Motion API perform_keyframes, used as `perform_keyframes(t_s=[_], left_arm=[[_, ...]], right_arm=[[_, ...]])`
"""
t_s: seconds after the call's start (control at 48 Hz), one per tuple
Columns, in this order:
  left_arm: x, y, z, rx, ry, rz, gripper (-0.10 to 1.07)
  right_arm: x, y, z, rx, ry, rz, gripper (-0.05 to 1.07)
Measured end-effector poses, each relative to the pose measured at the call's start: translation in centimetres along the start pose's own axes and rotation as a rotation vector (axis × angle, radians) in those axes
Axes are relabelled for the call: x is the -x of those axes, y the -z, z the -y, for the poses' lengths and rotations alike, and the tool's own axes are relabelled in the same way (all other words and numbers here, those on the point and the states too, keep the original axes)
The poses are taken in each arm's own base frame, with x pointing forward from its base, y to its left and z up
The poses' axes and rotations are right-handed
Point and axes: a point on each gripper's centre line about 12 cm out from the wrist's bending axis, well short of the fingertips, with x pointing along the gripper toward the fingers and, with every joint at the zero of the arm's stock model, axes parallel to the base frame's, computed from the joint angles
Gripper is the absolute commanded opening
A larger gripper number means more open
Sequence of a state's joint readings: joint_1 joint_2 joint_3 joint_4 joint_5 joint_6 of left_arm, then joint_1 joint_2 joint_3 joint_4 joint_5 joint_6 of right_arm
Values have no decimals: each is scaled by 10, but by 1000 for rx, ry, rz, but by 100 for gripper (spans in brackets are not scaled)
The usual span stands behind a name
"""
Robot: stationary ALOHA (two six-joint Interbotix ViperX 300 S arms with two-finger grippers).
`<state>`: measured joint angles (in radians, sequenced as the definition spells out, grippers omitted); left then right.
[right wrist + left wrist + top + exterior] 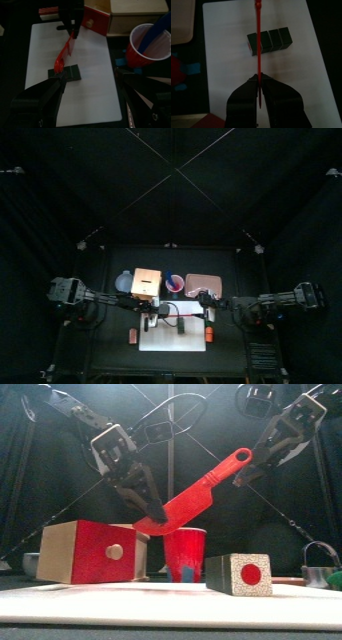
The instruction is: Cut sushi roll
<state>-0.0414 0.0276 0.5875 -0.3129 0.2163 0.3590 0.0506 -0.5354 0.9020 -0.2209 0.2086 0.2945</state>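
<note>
Risk sits with your left gripper point(259, 95), its jaws pinching the red knife point(201, 489) by the blade above the white board point(224, 60). The sushi roll point(269, 41), already in slices, lies mid-board under the blade, unsteadied, so a slanted cut may scatter it. Your right gripper point(90, 95) hangs spread and empty beyond the roll.

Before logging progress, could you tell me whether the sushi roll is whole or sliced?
Sliced: the sushi roll shows separate dark pieces side by side on the white board.

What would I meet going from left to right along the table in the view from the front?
Red and tan box → red cup → small speckled block with a red dot. Above them, the red knife slants up from the left gripper toward the open right gripper.
</note>
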Motion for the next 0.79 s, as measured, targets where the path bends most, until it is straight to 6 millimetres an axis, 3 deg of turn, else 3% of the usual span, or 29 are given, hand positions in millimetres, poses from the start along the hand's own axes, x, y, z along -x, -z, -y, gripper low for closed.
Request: perform_keyframes(t_s=[0.104, 0.333, 0.562, 0.792], left_arm=[[-1, 0, -1, 5, 1, -10, 49], [-1, 2, -7, 21, -6, -17, 49], [-1, 1, -8, 20, -9, -15, 49], [-1, 1, -8, 19, -11, -8, 49]], right_arm=[[0, -1, -9, -10, -28, -3, 103], [3, 16, -16, -103, -54, -95, 103], [2, 12, -17, -99, -62, -66, 103], [-14, 18, -11, -56, -33, -89, 103]])
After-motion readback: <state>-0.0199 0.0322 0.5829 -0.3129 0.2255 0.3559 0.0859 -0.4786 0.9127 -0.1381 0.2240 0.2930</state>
